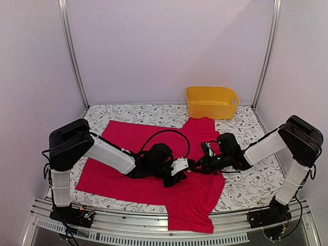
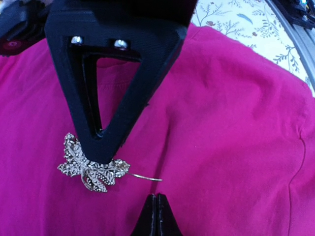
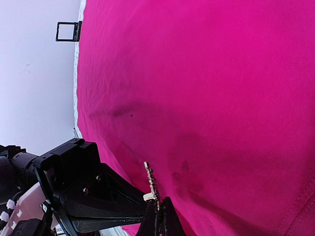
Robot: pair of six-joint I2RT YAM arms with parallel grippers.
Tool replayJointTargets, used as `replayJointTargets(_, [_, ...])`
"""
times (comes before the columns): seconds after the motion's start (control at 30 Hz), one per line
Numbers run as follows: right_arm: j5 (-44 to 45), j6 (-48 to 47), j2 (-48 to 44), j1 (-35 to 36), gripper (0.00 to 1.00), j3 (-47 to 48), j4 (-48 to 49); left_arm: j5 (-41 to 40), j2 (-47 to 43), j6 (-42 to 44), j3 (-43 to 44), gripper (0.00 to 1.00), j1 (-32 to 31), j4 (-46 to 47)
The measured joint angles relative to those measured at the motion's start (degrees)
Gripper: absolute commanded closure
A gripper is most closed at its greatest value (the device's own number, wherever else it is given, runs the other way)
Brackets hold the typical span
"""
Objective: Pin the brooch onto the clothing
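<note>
Your right claw (image 3: 157,209) pinches the silvery flower-like brooch (image 2: 91,169) over the red-pink fabric T-shirt (image 2: 236,123); your left claw (image 2: 155,211) is closed beside it

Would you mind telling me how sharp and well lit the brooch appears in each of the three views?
Left wrist: the brooch is sharp and evenly lit against the shirt. Right wrist: it appears edge-on, fairly crisp, with dark shading on the fabric beside it. Top external: even light, but the brooch is too small to make out.
</note>
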Motion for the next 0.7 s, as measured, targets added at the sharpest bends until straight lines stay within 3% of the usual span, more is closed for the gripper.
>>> replayJointTargets(0.7, [-0.31,0.04,1.22,0.15,1.00,-0.09,-0.04,-0.46,0.00,0.66,-0.22,1.00,-0.02,0.61])
